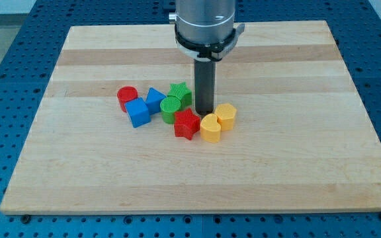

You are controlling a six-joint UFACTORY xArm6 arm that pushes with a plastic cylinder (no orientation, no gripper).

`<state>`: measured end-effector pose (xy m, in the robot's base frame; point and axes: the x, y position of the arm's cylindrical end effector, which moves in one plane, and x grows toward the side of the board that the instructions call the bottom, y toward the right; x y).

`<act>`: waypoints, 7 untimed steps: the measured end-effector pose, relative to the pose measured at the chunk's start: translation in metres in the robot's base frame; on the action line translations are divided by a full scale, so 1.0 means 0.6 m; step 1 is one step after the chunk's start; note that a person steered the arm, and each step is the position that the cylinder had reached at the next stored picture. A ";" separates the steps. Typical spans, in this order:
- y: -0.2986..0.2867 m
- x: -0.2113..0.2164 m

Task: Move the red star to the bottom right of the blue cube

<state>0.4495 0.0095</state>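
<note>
Mid-board, the tip [204, 114] is sitting bare just above-right of the ridged red star [186, 123], which is lying right of the blue cube [137, 112]; smooth wooden board [296, 165] is stretching open toward its edges.

Just below-left of my tip [204, 112] sits the red star [186, 123], w/ the green cylinder [170, 109] and green star [180, 94] at the tip's left. Yellow heart [211, 127] lies just below the tip, yellow hexagon block [226, 116] at its right. Further left: blue triangle block [154, 98], blue cube [137, 112], then red cylinder [127, 98], all on the board [78, 172].
</note>
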 end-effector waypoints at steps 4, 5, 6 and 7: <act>-0.065 0.124; -0.074 0.154; -0.100 0.144; -0.115 0.112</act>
<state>0.5168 -0.0596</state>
